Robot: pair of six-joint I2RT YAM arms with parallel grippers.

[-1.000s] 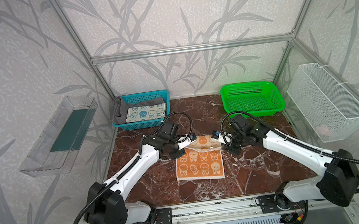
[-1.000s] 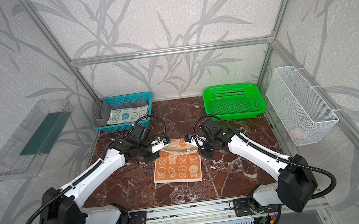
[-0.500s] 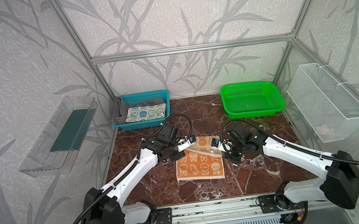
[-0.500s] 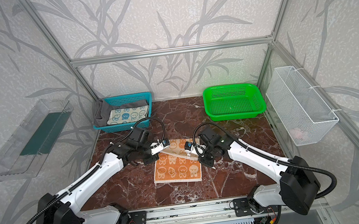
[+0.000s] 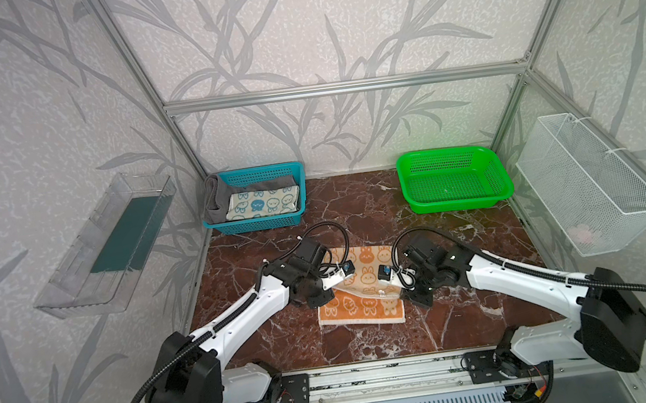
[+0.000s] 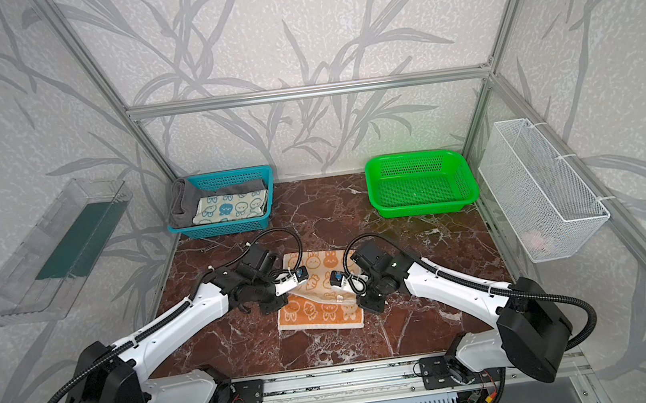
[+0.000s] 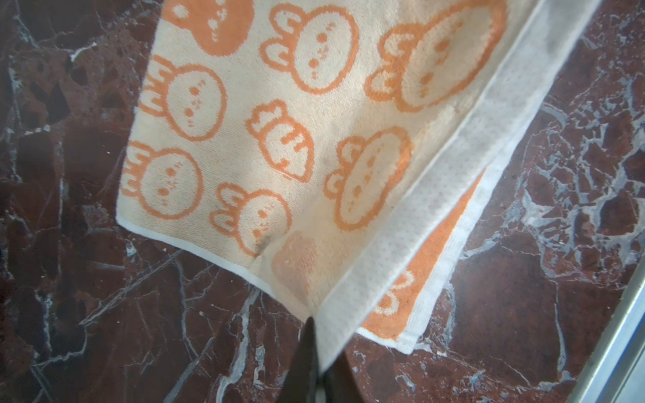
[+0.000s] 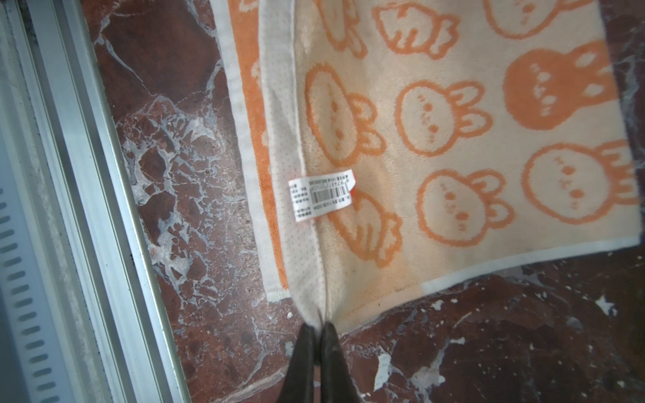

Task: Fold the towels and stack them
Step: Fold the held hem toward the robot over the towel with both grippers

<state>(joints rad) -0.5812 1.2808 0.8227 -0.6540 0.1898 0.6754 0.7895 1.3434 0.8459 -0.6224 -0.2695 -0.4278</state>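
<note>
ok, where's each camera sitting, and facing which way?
Top views: stereo pair high in front, looking down and back at the red-brown marble table; white left arm and right arm show whole.
Left wrist: on the left arm, along the shut left gripper at the orange-and-cream bunny-printed towel it pinches; only black fingertips show.
Right wrist: same on the right arm; shut right gripper pinches a corner by a white barcode tag.
Shared: all four show the half-folded towel.

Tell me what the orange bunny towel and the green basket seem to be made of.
Orange-and-cream bunny-printed towel: probably terry cotton; fuzzy matt pile, woven dotted border. Green perforated basket: apparently moulded plastic; glossy rim, regular grid holes.
</note>
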